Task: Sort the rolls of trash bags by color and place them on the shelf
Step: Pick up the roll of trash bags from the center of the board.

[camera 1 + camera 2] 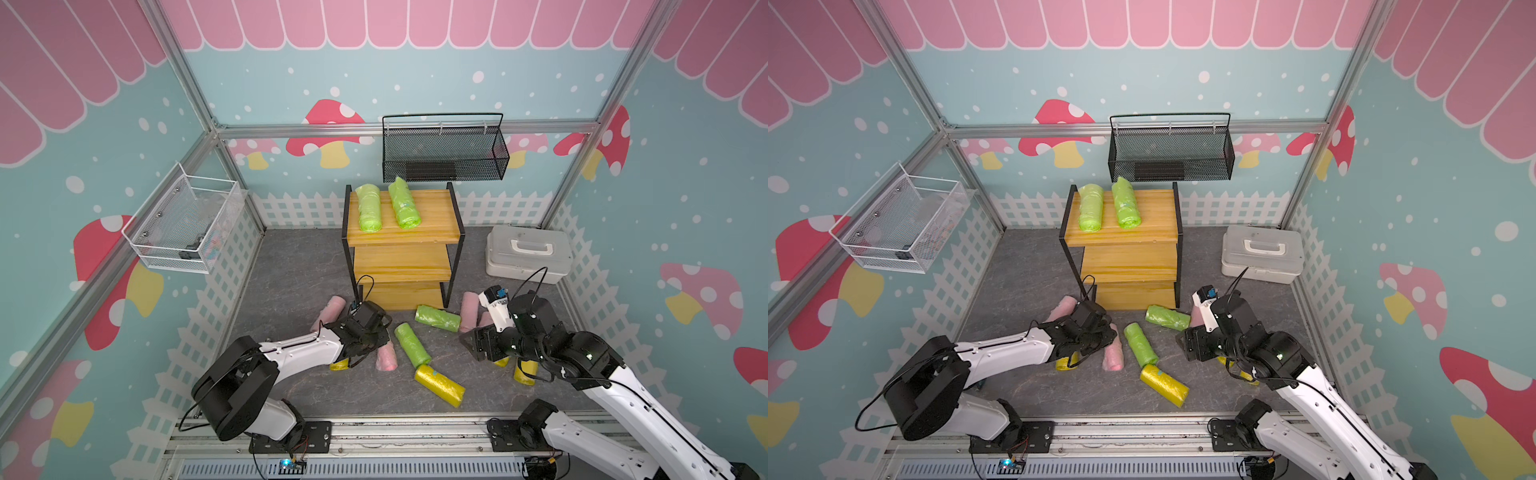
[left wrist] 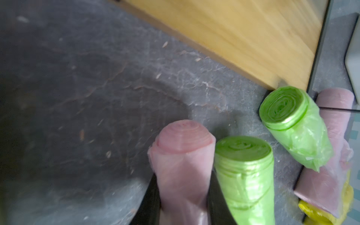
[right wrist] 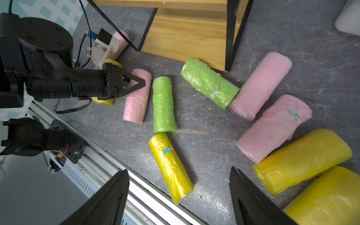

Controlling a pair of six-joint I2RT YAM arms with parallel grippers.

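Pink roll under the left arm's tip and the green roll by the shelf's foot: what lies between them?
A second green roll lies there, right beside the pink roll; the right wrist view shows it clearly.

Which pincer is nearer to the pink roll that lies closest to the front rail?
Left. The left pincer is closed around the pink roll, one finger on each side. The right pincer stands open and apart, beyond the green roll.

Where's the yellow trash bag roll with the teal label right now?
In both top views the crinkly yellow plastic roll lies on the grey floor between the left arm and right arm, one end against a lime green plastic roll.
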